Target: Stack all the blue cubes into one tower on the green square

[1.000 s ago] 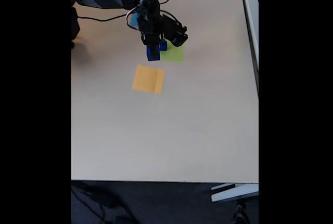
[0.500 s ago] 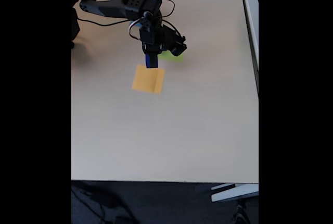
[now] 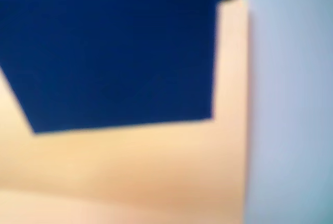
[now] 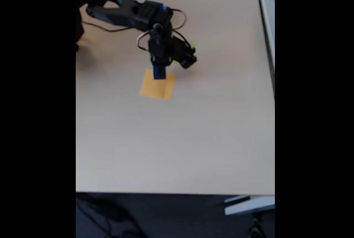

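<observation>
Blue cube (image 4: 160,71) is seen in the fixed view clamped in the hand (image 4: 160,74), above the upper edge of the orange-yellow square (image 4: 157,86) on the desk (image 4: 177,138). In the wrist view the cube (image 3: 114,57) is shown large and blurred, with the orange-yellow square under it. A small bit of green (image 4: 192,45) is visible beside the arm.

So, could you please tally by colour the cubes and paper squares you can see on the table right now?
Blue cubes: 2, the cube at the hand and one partly showing behind the arm.
Orange-yellow squares: 1, the paper square under the hand.
Green squares: 1, a sliver of the green square beside the arm.
Total: 4. The arm may hide others.
</observation>
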